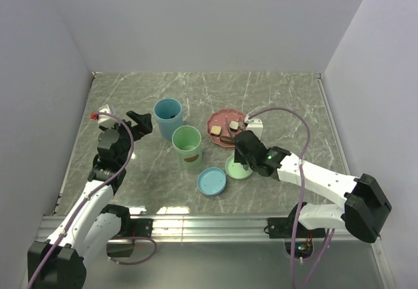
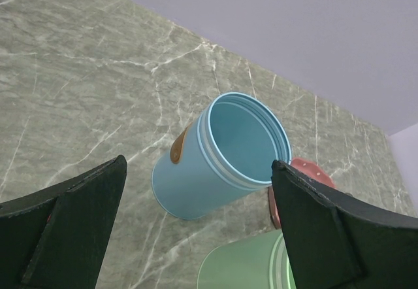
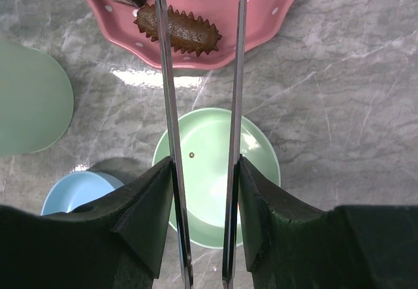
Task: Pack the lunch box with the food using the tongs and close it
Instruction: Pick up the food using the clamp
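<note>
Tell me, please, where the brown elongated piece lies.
In the right wrist view, upper left, the brown piece sits on the pink plate's near rim, beneath the tongs.

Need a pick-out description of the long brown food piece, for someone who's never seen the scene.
On the marble table, find the pink dotted plate right of the blue cup and green cup. The piece lies at the plate's near rim. It is long, all dark brown, with spiky ridged edges, whereas its neighbours are square cream-topped blocks.

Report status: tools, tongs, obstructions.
Left tool open, empty. Right tool part open, holding thin grey metal tongs, reaching over round pink dotted plate. Brown ridged food piece on plate. Nothing blocking.
</note>
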